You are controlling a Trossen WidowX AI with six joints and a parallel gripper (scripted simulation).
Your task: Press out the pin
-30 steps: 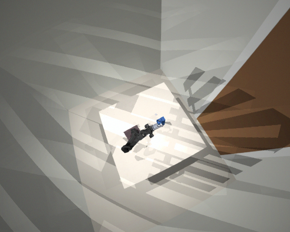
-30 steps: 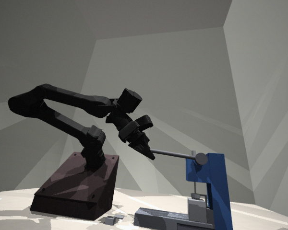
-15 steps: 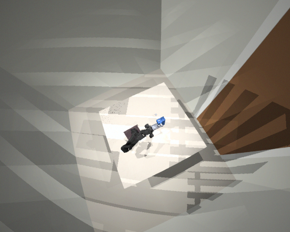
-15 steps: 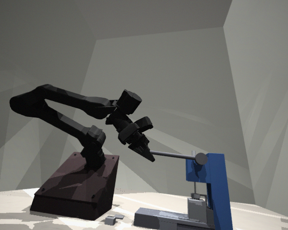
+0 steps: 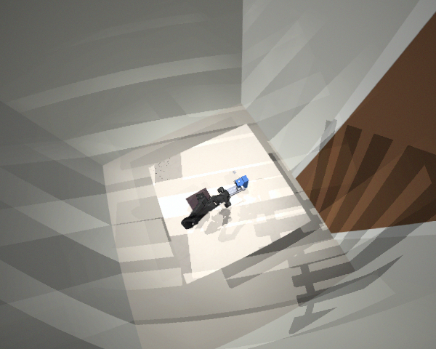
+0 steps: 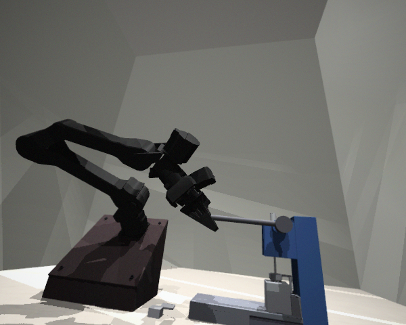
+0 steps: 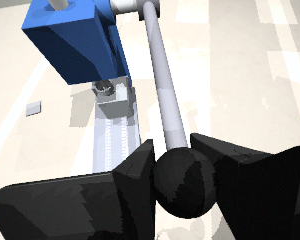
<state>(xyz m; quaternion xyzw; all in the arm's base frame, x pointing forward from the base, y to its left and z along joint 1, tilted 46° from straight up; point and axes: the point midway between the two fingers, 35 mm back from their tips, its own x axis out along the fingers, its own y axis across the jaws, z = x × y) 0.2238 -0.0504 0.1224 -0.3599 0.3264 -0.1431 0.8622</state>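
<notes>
One blue press [image 5: 242, 182] [image 6: 310, 265] [image 7: 65, 37] stands at right in the exterior view, with the grey block [image 6: 277, 296] [image 7: 116, 102] under its head, beyond and below the gripper [image 5: 227, 198] [image 6: 216, 229] [image 7: 171, 142]. Only the wrist view shows the lever's black ball knob [image 7: 186, 182], which the gripper holds between its fingers.

Grey, faceted walls [image 5: 135, 86] [image 6: 224, 105] surround a pale, flat tabletop [image 5: 211, 158] [image 6: 356, 300] [image 7: 230, 125] crossed by bands of light and shadow. From above, a large brown, flat surface [image 5: 405, 97] lies at right, beyond the tabletop, and dark specks [image 5: 163, 167] dot the tabletop's left part. The specks' nature is indeterminate.
</notes>
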